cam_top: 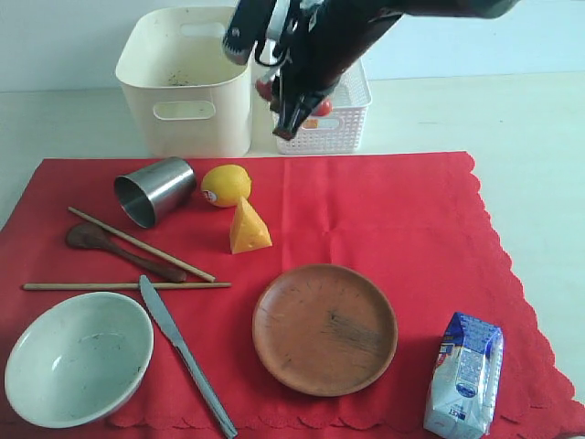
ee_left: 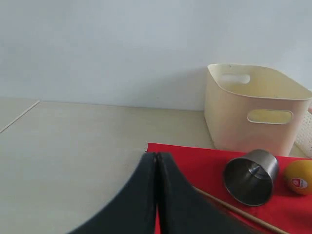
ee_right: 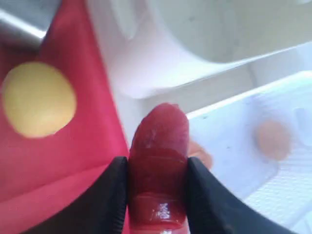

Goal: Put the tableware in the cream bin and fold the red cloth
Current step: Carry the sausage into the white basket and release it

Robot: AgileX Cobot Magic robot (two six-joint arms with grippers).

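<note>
The steel cup (cam_top: pixel 154 190), on its side, and the brown plate (cam_top: pixel 324 327) lie on the red cloth (cam_top: pixel 393 210) in front of the cream bin (cam_top: pixel 183 87). The right end effector (ee_right: pixel 157 195) grips a glossy red item (ee_right: pixel 158 156) over the edge of the white lattice basket (cam_top: pixel 343 128). The left end effector (ee_left: pixel 156 158) is closed and empty.

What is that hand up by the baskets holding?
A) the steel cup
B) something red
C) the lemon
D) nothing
B: the right hand is clamped on a red thing, while the lemon and cup lie on the cloth.
</note>
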